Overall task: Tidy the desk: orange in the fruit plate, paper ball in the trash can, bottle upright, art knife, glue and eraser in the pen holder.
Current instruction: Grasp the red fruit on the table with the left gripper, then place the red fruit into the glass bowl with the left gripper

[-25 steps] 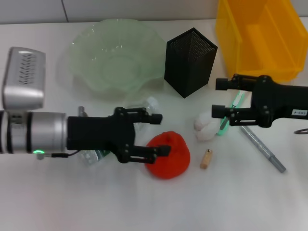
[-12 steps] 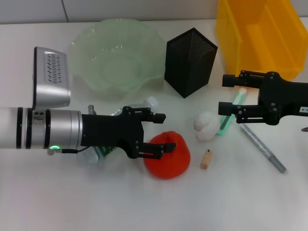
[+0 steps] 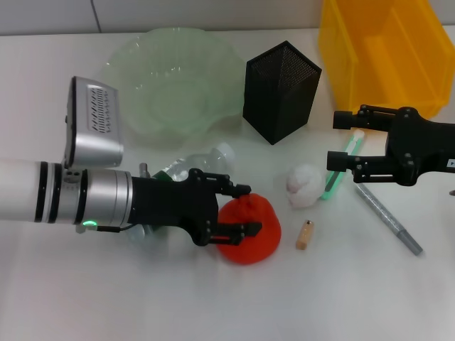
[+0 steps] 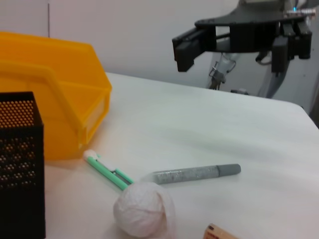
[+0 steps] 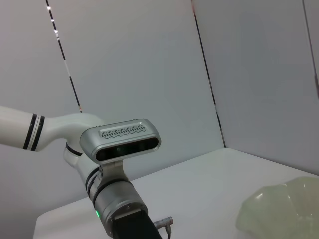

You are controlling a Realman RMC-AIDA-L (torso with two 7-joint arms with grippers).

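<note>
At frame centre, the left pincer [image 3: 242,210] spreads wide around the orange [image 3: 250,229]; the right pincer [image 3: 340,140] hangs open right of centre.

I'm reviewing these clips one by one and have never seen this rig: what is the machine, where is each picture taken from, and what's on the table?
It is a two-armed robot. The head view looks down from its head; the other two come from cameras on its wrists. The left gripper has its fingers open around the orange, not yet closed on it. The right gripper hangs open and empty beside the trash can. On the white table also lie the fruit plate, the pen holder, a tipped-over bottle, a paper ball, the eraser, a green art knife and a grey stick.
</note>
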